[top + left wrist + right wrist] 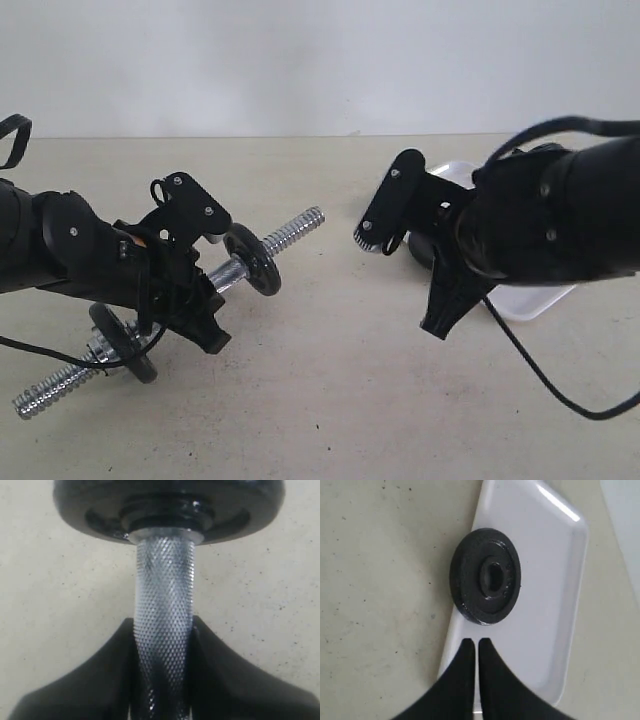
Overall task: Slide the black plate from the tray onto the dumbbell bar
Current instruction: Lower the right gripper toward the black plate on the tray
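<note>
The dumbbell bar (290,232) lies slanted above the table, its threaded ends bare. Two black discs (254,261) sit on it, one on each side of my left gripper (205,322). That gripper (164,635) is shut on the bar's knurled middle (164,595), just below one disc (170,510). The black plate (485,576) lies flat on the white tray (547,585), overlapping the tray's rim. My right gripper (475,642) hovers over the tray just short of the plate, shut, with nothing between its fingers (492,680).
The tray (540,298) sits at the right of the beige table, mostly hidden behind the right arm (560,215). A black cable (560,385) trails from that arm across the table. A pale wall stands at the back.
</note>
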